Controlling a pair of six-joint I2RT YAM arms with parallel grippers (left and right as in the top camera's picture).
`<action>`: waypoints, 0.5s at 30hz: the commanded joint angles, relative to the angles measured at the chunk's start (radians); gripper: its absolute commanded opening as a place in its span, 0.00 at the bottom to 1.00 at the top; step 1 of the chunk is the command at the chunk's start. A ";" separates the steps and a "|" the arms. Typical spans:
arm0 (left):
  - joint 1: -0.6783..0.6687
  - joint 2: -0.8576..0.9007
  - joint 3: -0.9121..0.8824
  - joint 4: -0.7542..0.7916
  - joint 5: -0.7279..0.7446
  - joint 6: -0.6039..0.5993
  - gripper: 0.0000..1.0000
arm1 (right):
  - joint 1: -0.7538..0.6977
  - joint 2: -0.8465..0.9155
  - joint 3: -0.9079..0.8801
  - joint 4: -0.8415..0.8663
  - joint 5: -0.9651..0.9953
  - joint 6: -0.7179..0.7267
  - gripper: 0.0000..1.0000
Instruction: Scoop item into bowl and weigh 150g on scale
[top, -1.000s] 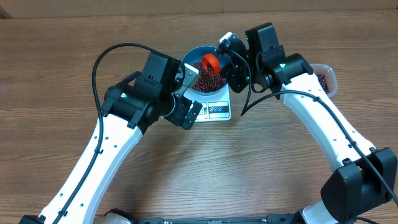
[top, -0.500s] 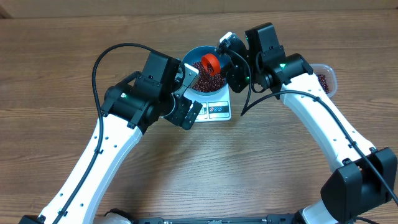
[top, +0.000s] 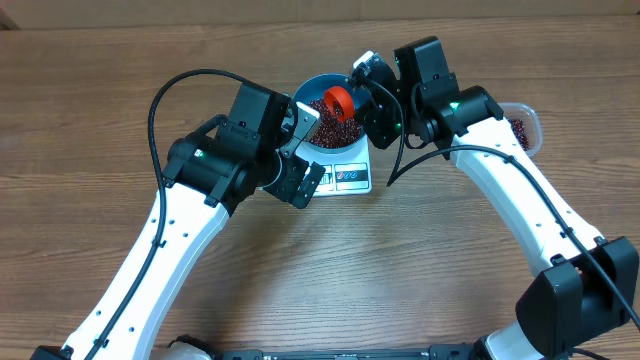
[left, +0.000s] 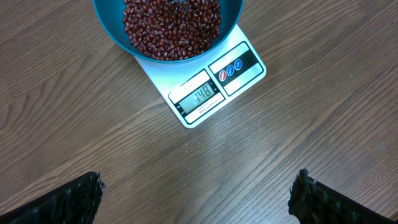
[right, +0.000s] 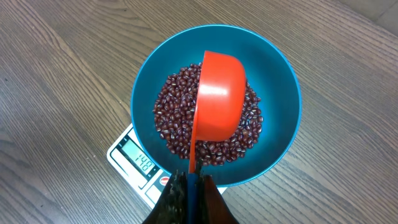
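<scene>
The blue bowl (right: 280, 93) stands on the white scale (right: 134, 155), holding a heap of dark red-brown beans (right: 174, 118). The scale's display reads 148. My right gripper (right: 191, 186) is shut on the handle of the orange-red scoop (right: 221, 99), whose cup hangs over the beans, turned so its rounded back shows. In the overhead view the scoop (top: 340, 100) is above the bowl (top: 308, 92). My left gripper (left: 199, 199) is open and holds nothing, hovering over bare wood just in front of the scale (left: 242, 62). Its fingertips (left: 68, 202) stand far apart.
A clear plastic tub (top: 522, 125) with more beans sits at the right, partly behind my right arm. Both arms crowd round the bowl and scale (top: 350, 178). Wooden tabletop (top: 400, 260) extends toward the front.
</scene>
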 joint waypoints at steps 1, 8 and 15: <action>0.001 0.007 -0.007 0.003 0.015 0.022 1.00 | 0.004 -0.023 0.024 0.006 0.007 0.007 0.04; 0.001 0.007 -0.007 0.003 0.015 0.022 1.00 | 0.011 -0.023 0.024 -0.039 -0.012 -0.094 0.04; 0.001 0.007 -0.007 0.003 0.015 0.022 1.00 | 0.008 -0.023 0.023 -0.012 -0.008 -0.023 0.04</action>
